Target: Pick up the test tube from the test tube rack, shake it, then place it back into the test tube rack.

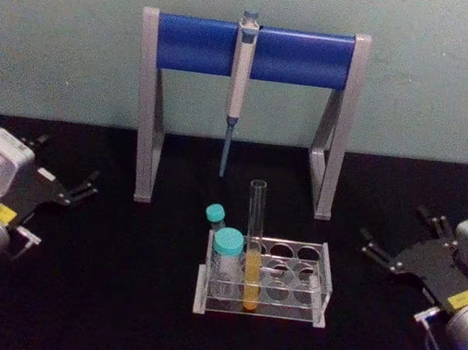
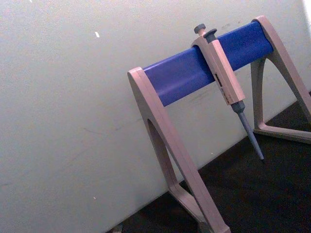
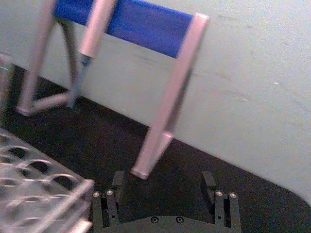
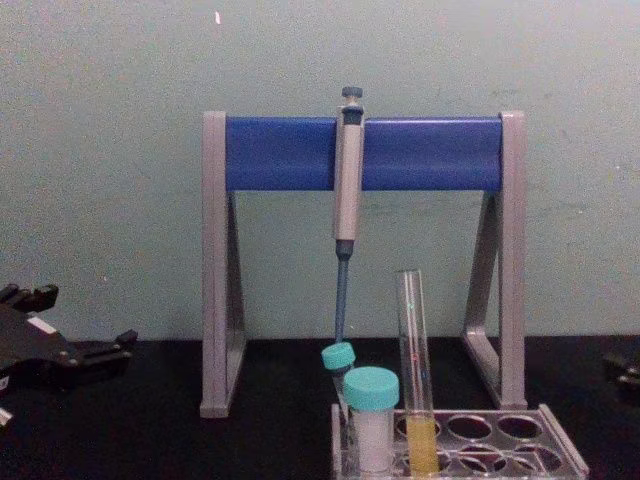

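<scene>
nothing is picked up yet. the test tube (image 1: 253,244) stands upright in the test tube rack (image 1: 321,285), toward the rack's left end, just beside a teal-capped vial (image 1: 226,257). it is uncapped, with yellow liquid in its lower part. a small tilted tube (image 1: 215,218) sits behind the vial.

the left pincer (image 1: 68,163) is out on the left of the desk (image 1: 107,315), spread wide and empty, well apart from the rack. the right pincer (image 1: 394,225) is near the rack's right side, also wide and empty; the right wrist view shows its fingers (image 3: 208,177) well apart.

risks we see:
- the vial is so close that a finger coming down on that side could knock it or drag the rack.
- the tube is open-topped, so hard shaking or tilting could spill liquid.
- smooth glass could slip in a loose grip.
- the pipette (image 1: 243,62) hangs on the pipette stand (image 1: 192,41) behind the rack, so a high lift drifting back could clip its tip.
- putting it back off-centre could hit the hole's rim.
</scene>
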Action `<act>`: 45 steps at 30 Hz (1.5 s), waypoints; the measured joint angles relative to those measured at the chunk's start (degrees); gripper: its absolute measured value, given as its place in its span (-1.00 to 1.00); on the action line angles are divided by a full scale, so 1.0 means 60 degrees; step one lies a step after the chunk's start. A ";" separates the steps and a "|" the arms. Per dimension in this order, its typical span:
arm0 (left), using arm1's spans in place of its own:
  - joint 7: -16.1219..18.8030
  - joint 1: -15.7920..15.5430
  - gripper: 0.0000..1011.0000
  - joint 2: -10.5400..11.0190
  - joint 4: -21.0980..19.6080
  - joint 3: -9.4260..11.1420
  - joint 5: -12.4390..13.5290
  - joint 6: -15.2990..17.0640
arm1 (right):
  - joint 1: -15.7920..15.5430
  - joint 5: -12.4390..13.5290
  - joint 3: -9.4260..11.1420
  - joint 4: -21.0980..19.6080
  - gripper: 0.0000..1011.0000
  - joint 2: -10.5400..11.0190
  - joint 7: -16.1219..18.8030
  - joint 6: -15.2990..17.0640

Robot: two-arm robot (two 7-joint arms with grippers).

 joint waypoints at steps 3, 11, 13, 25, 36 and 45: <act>0.0000 0.0000 0.98 0.0000 0.0000 0.0000 0.0000 0.0000 | -0.0339 0.0224 0.0077 -0.0401 0.98 0.0015 0.0213 -0.0040; 0.0000 0.0000 0.98 0.0000 0.0000 0.0001 0.0000 0.0000 | -0.0902 0.0882 0.0169 -0.1055 0.98 -0.0122 0.0915 -0.0156; 0.0000 0.0000 0.98 0.0000 0.0000 0.0001 0.0000 0.0000 | -0.0956 0.1050 0.0135 -0.1172 0.98 -0.0190 0.1194 -0.0151; 0.0000 0.0000 0.98 0.0000 0.0000 0.0001 0.0000 0.0000 | -0.0719 0.1662 -0.0128 -0.1225 0.98 -0.0669 0.2514 0.0044; 0.0000 -0.0001 0.98 0.0000 0.0000 0.0000 0.0000 0.0000 | 0.0059 0.1813 -0.0342 -0.0720 0.98 -0.1307 0.3265 0.0649; 0.0000 0.0000 0.98 0.0000 0.0000 0.0000 0.0000 0.0000 | 0.0722 0.1737 -0.0423 -0.0032 0.98 -0.1815 0.3628 0.1133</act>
